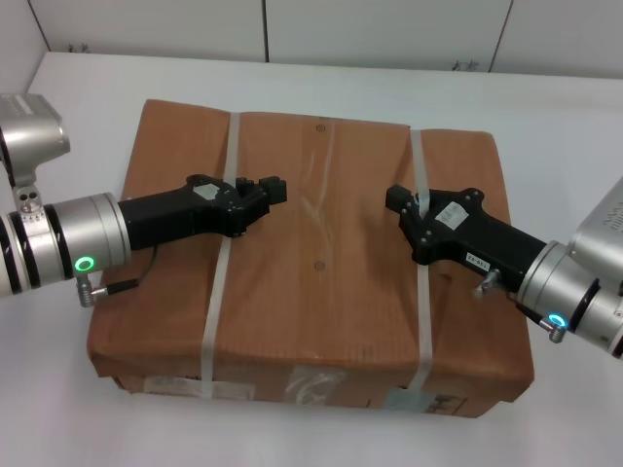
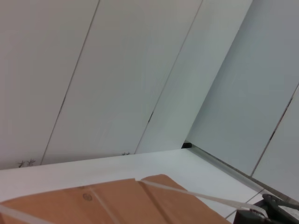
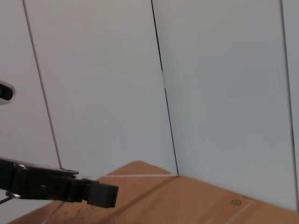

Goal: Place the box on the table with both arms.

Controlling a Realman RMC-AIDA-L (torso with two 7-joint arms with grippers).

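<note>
The brown cardboard box lies flat on the white table, with two white straps across its wrinkled top. My left gripper holds the left strap, low above the box top. My right gripper holds the right strap. The two face each other across the middle of the box. The left wrist view shows the box and a strap running to the right gripper. The right wrist view shows the box and the left gripper.
White wall panels stand behind the table's far edge. Bare tabletop shows to the left and right of the box. Labels and clear tape are on the box's near side.
</note>
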